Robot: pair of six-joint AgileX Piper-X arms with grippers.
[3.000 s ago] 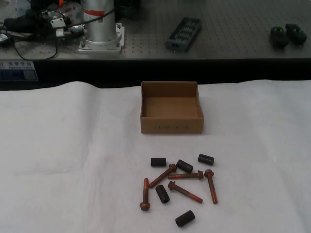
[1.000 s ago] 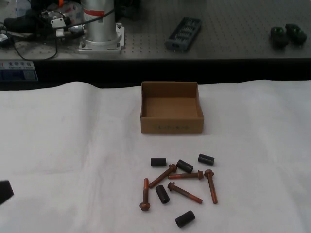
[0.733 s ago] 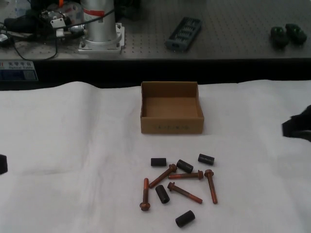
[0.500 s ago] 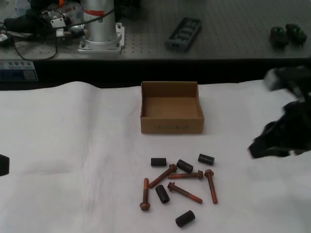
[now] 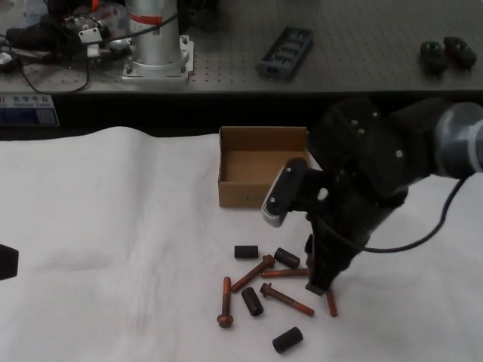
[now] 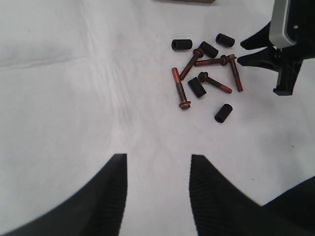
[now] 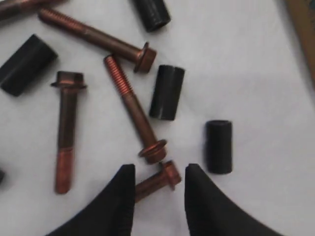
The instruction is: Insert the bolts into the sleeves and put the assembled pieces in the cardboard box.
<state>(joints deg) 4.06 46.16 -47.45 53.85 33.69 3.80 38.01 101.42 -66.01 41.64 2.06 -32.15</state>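
- Since half a second ago the right arm has swung in from the bench's right side; it now hangs over the pile, and the bolts, sleeves and box lie where they did.
- High view: the right hand (image 5: pixel 320 280) points down at the right end of the pile of copper-coloured metal bolts (image 5: pixel 253 273), among short black cylindrical sleeves (image 5: pixel 246 252).
- One sleeve lies alone near the picture's lower edge.
- The open brown cardboard box (image 5: pixel 256 197) stands beyond the pile, apart from it. The arm covers its right front corner.
- The white cloth (image 5: pixel 113 226) on the bench runs plain and wide to the left of the pile. Its far edge lies just behind the box.
- Left wrist view: the left hand (image 6: pixel 157 162) is spread, with bare white cloth (image 6: pixel 64 98) between its fingers, well back from the pile.
- Five bolts (image 6: pixel 180 88) and five sleeves (image 6: pixel 223 112) lie loose in one cluster, none joined.
- The right hand (image 6: pixel 241 52) stands at the cluster's far side, its fingers parted around two bolt heads that lie close together.
- Right wrist view: the right hand (image 7: pixel 158 169) is spread, with one bolt's (image 7: pixel 170 174) head between its fingertips, a gap at one finger and very near the other. I cannot tell whether it touches.
- A second bolt's head lies just beside it, and a sleeve (image 7: pixel 218 146) sits just off one finger.
- A strip of the cardboard box (image 7: pixel 302 34) shows at the picture's edge.
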